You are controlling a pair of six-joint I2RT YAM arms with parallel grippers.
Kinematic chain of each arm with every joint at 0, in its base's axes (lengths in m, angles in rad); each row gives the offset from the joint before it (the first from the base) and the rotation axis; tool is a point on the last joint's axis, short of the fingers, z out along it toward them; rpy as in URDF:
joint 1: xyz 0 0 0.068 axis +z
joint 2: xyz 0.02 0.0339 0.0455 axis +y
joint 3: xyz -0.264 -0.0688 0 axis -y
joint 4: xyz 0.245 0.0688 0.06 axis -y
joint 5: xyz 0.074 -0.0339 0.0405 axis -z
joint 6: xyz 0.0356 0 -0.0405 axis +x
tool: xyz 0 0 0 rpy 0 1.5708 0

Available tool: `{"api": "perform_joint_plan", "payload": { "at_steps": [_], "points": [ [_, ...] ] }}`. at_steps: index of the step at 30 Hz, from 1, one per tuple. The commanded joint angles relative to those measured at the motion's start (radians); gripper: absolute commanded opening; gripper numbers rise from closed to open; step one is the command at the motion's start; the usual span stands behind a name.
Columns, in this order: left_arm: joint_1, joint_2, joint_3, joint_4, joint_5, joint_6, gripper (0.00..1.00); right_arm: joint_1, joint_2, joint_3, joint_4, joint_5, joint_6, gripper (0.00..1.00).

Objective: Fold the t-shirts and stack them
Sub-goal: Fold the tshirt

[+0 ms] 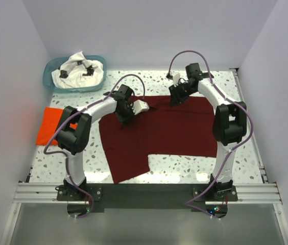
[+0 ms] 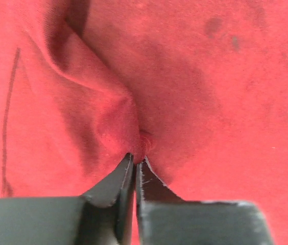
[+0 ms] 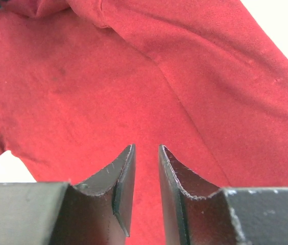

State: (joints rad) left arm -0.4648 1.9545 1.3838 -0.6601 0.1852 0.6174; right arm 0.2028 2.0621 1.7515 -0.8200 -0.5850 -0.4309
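Note:
The dark maroon t-shirt (image 1: 169,132) lies spread flat on the speckled table, one sleeve hanging toward the near edge. My left gripper (image 1: 125,118) is at the shirt's upper left part. In the left wrist view it (image 2: 136,159) is shut on a pinched ridge of the maroon cloth (image 2: 200,92). My right gripper (image 1: 174,102) is at the shirt's far edge. In the right wrist view it (image 3: 146,148) stands open by a narrow gap well above the cloth (image 3: 108,81), holding nothing. The orange-red t-shirt (image 1: 49,126) lies folded at the left. The white t-shirt (image 1: 77,69) is bunched in the basket.
A teal plastic basket (image 1: 48,76) stands at the far left corner. Bare speckled table (image 1: 185,173) shows near the front edge and along the right side (image 1: 246,92). The arms' base rail (image 1: 144,193) runs along the near edge.

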Motion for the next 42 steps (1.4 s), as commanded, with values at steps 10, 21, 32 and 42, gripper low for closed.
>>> {"api": "perform_joint_plan", "payload": {
  "at_steps": [10, 21, 32, 42],
  "points": [
    [0.156, 0.121, 0.447, -0.153, 0.158, 0.041, 0.0, -0.031, 0.006, 0.032, -0.025, 0.005, -0.055, 0.27],
    [0.278, 0.405, 0.768, 0.003, 0.18, -0.155, 0.41, -0.048, 0.015, 0.06, -0.051, 0.021, -0.072, 0.3],
    [0.379, 0.227, 0.561, 0.056, 0.318, -0.298, 0.45, 0.111, -0.048, -0.084, 0.462, -0.012, 0.123, 0.36],
    [0.402, 0.222, 0.56, 0.044, 0.335, -0.404, 0.47, 0.379, 0.192, 0.144, 0.595, 0.174, -0.034, 0.38]
  ]
}}
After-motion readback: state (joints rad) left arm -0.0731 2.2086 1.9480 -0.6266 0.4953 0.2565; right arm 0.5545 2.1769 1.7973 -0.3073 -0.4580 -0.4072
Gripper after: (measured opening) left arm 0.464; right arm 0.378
